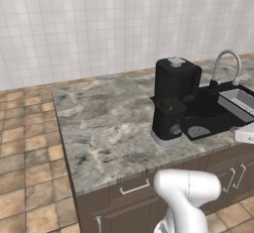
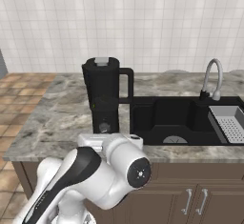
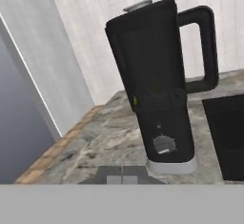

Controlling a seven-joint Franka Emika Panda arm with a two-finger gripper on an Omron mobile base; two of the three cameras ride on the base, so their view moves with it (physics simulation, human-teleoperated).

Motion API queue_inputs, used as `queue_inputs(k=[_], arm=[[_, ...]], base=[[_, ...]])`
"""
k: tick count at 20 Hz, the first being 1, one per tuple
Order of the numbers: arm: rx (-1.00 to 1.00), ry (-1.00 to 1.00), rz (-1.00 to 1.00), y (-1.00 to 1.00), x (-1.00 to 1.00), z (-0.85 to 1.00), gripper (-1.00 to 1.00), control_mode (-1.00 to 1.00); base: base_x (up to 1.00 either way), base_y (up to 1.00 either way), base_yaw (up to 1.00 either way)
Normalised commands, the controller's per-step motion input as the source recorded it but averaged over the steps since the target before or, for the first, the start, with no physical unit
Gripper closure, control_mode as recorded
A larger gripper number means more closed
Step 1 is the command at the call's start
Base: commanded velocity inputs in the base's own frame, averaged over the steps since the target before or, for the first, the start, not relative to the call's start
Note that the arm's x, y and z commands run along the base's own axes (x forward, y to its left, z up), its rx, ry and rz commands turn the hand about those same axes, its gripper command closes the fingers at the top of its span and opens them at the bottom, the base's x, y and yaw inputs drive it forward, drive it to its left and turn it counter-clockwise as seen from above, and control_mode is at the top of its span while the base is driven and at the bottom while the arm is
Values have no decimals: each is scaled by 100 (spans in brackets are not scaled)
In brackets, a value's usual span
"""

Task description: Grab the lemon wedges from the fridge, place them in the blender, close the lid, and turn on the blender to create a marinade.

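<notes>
You see the blender [image 1: 172,100] standing upright on the worktop [image 1: 106,128], just left of the sink, its handle turned toward the basin. The lid [image 1: 176,62] sits flat on the dark jar, grey cap on top. A speck of yellow-green lemon wedges [image 3: 135,101] shows low inside the jar. The round knob [image 3: 164,144] faces you.

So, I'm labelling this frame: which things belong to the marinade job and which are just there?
Job:
blender
lid, on the jar
lemon wedges, yellow-green bits inside the jar
knob

Just there:
sink
faucet
drying rack
</notes>
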Motion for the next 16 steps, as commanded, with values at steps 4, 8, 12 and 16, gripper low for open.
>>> queue_inputs(k=[4, 8, 12, 16], arm=[[0, -24, -3, 74, 69, -71, 100, -100], [0, -23, -12, 63, 50, -39, 100, -100], [0, -14, -13, 35, 12, -45, 100, -100], [0, -9, -15, 15, 15, -62, 100, -100]], base=[[0, 0, 0], [0, 0, 0], [0, 0, 0], [0, 0, 0]])
